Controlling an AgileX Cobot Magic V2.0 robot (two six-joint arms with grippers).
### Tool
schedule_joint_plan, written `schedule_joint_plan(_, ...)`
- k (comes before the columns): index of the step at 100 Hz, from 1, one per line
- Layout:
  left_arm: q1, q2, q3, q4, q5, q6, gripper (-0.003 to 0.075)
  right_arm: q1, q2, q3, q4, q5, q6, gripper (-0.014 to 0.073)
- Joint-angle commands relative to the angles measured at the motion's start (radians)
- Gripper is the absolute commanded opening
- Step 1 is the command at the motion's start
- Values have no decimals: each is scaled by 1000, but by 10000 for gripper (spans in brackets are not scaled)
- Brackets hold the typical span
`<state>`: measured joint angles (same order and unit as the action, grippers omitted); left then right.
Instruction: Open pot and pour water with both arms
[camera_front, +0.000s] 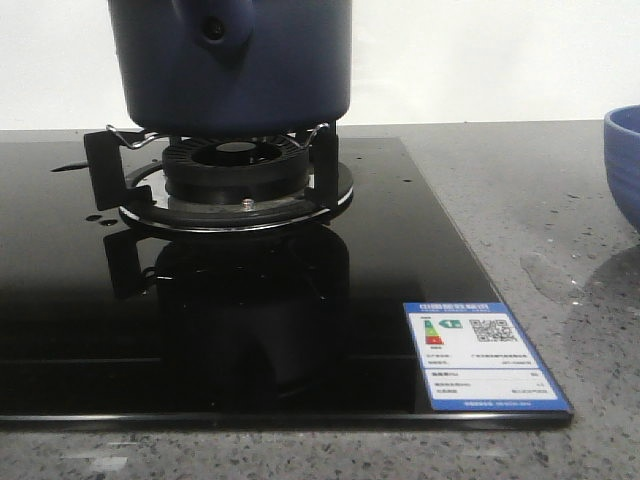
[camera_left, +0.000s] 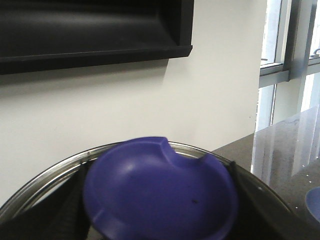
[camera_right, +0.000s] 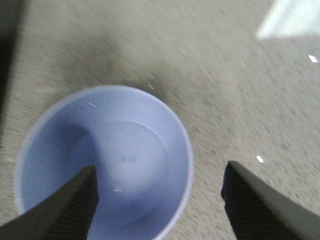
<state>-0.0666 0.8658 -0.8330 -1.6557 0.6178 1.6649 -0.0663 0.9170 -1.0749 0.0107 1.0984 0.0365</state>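
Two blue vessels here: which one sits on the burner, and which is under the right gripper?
The large dark navy pot sits on the burner. The smaller, lighter blue bowl stands on the grey counter to the right of the stove, below the open right gripper.

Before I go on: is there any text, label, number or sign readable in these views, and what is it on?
Nothing can be read as words.
Blue and white sticker on the front right corner of the black glass cooktop: a QR code and a coloured rating chart show, but all its print is too small to read.
Pot, bowl, lid: no markings visible.
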Motion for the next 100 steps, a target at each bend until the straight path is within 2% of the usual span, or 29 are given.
schedule_joint_plan(1, -13, -15, -33, -62, -5, -11, 295, 0, 30, -33, -44, -12, 39, 470)
schedule_joint_plan(14, -14, -15, -33, -66, -5, -16, 295, -6, 78, -1, -24, -26, 46, 470)
schedule_joint_plan(25, -32, -15, -33, -71, -5, -16, 295, -67, 114, 46, 9, -49, 46, 470)
schedule_joint_plan(39, -55, -15, -33, -71, -5, -16, 295, -162, 132, 132, 139, -112, 27, 470)
schedule_joint_plan(48, -55, -15, -33, -71, -5, -16, 295, -165, 139, 180, 233, -163, -21, 470)
schedule_joint_plan(59, -55, -15, -33, -71, -5, -16, 295, -165, 168, 225, 249, -192, -21, 467)
schedule_joint_plan(68, -59, -15, -33, -71, -5, -16, 295, -165, 196, 252, 264, -201, -21, 399)
schedule_joint_plan(100, -59, -15, -33, -71, -5, -16, 295, -165, 189, 257, 334, -226, -26, 10)
